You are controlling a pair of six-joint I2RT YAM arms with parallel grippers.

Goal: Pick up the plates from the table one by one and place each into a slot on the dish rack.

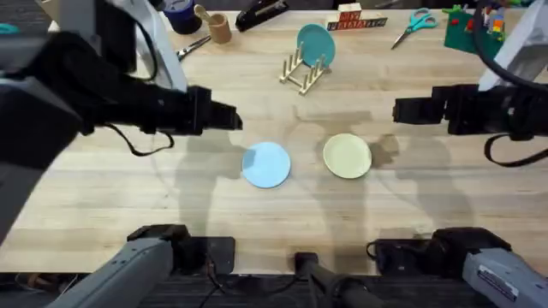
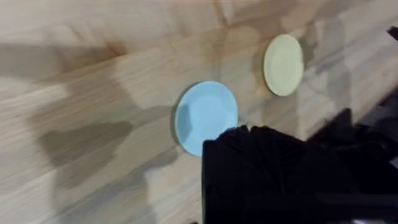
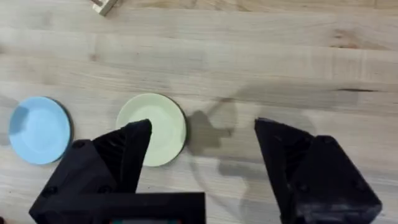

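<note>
Table [image 1: 411, 197]: light wood planks, grain visible, my arms' shadows across the middle.
Light blue plate [image 1: 266, 164]: flat on the table, centre.
Cream-yellow plate [image 1: 347, 156]: flat just beside the blue one, apart from it.
Dish rack [image 1: 304, 70]: farther back, a teal plate [image 1: 315, 43] standing in it.
Far edge: scissors [image 1: 414, 23], a wooden cup [image 1: 219, 26], blocks.
My right gripper [image 3: 202, 162]: fingers spread wide, empty, above the table to the right of the cream-yellow plate.
My left gripper [image 1: 229, 117]: above the table, jaws shut.

Matt, smooth plates [image 1: 266, 164] lie on the grainy wooden table [image 1: 428, 205]; rack [image 1: 305, 70] wooden.
</note>
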